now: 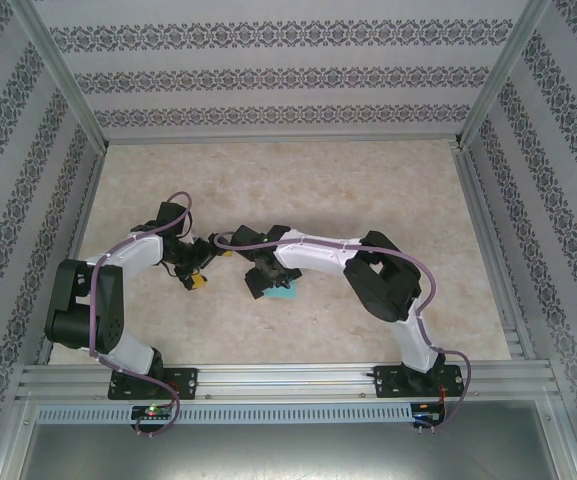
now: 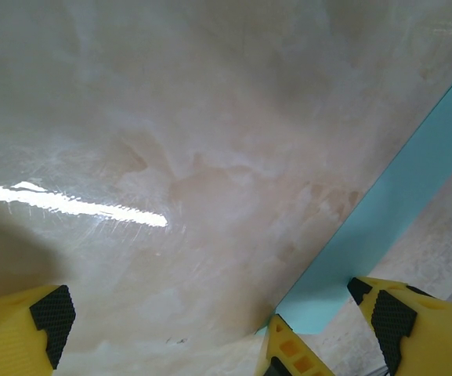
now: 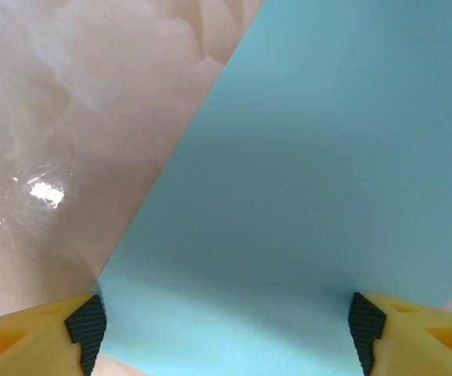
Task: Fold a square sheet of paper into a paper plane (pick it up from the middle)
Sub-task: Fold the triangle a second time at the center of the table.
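Left gripper (image 2: 218, 317) and right gripper (image 3: 226, 333) are both wide open, and nothing is held.
The thin turquoise sheet of paper (image 3: 312, 172) lies flat between the right fingers, just beside the left gripper at its 3 o'clock, on the beige marbled table (image 2: 171, 117).

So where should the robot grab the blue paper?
Probably its middle, coming straight down from above: the paper lies flat on the table with no edge lifted, and the open right gripper hangs right over it.
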You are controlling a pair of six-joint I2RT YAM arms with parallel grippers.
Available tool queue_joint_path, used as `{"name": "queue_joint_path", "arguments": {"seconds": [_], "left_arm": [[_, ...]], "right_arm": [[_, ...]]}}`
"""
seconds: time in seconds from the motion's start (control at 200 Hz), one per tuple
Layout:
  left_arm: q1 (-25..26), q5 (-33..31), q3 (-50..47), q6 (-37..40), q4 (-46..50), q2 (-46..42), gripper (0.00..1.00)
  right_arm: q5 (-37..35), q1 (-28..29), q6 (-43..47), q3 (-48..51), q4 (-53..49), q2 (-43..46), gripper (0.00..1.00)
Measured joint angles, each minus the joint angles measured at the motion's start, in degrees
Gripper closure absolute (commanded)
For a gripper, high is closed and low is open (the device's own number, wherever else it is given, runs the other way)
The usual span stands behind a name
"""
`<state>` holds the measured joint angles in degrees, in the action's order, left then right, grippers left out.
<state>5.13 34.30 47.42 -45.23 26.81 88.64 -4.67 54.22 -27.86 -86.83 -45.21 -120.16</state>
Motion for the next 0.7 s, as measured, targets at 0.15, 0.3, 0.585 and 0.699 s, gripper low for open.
{"name": "queue_joint_path", "arguments": {"seconds": [0.15,0.3,0.585,0.699], "left_arm": [[0.0,0.24,0.0,0.0,0.0,0.0,0.0],[0.0,0.81,0.0,0.0,-0.02,0.0,0.0],[0.0,2.05,0.0,0.02,-0.04,0.0,0.0],[0.0,2.43,-0.07,0.02,-0.07,0.0,0.0]], "right_arm": [[2.25,-0.87,0.24,2.99,3.37,1.64,0.27],[5.57,-3.63,0.94,7.23,7.41,4.33,0.34],[8.22,-5.9,1.25,8.66,8.76,5.16,0.39],[9.11,-6.05,1.64,8.72,9.01,5.27,0.23]]}}
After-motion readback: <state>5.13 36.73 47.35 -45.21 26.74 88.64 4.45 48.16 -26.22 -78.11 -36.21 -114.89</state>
